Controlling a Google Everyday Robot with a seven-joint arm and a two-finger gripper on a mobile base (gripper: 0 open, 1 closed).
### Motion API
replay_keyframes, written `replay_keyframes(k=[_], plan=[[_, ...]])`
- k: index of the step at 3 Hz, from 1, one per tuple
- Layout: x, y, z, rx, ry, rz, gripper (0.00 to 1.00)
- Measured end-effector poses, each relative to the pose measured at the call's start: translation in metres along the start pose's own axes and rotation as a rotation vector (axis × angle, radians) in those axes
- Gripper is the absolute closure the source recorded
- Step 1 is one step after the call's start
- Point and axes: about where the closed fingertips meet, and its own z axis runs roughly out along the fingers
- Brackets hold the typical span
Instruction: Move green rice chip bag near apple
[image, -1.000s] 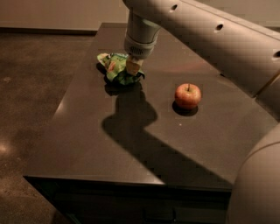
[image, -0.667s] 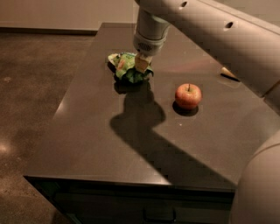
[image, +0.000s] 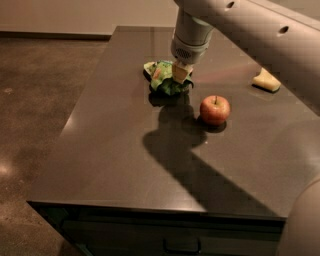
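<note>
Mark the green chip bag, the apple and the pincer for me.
crinkly bright green rice chip bag (image: 162, 80): camera view, on its crumpled green front.
small round red apple (image: 215, 110): camera view, middle of its skin.
pincer (image: 181, 74): camera view, between its fingertips, clamped on the bag's top.

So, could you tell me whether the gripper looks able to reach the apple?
Probably yes: the gripper, clamped on the green rice chip bag, hangs just left of and behind the apple, and nothing stands between them.

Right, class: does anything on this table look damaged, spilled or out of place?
Only the bag: it is crumpled, pinched in the gripper at the far side of the table. The apple sits upright; nothing spilled.
</note>
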Motion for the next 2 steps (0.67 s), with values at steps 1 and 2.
replay_keyframes(k=[1,2], plan=[[0.02,-0.006,-0.001,0.003,0.025,0.037,1.0],[0.038,-0.013,-0.002,0.005,0.043,0.074,0.83]])
